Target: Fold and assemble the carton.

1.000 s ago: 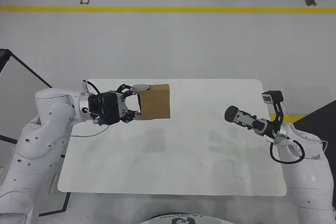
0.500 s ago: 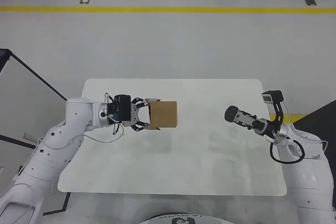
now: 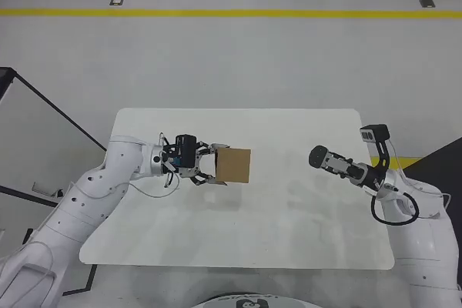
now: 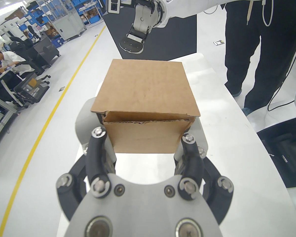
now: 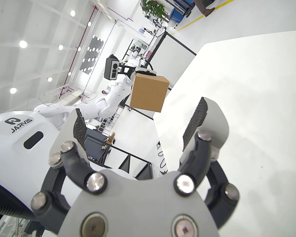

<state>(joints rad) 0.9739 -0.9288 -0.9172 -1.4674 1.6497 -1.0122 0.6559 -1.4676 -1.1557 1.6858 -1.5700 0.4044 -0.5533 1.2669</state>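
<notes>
Over the worktop [image 3: 292, 231] middle, biased toward 9 o'clock in the top view, the carton [image 3: 234, 165] is held by the left claw [image 3: 212, 164]. The claw comes at it from the carton's 9 o'clock side, w/ a finger on each flank. Right claw [image 3: 317, 158] hangs well apart near the 3 o'clock edge, carrying nothing. From above the carton reads as a closed cube, so the body is prob. already erected.

Left wrist view: left claw [image 4: 143, 144] is clamped on the near end of the carton [image 4: 144, 89], one finger per side wall. Top panel is flat & clean. The end flap under it is folded in but not flush: there's a dark slit and a ragged edge along the fold. That end looks like what's left, i.e. pressing it home.

Right wrist view: right claw [image 5: 138, 124] has its fingers spread wide, empty, above the worktop. The carton [image 5: 148, 92] is far off and looks lifted off the surface. The two faces shown are plain brown & square, w/ no loose flaps. Est. most of the job is done.
</notes>
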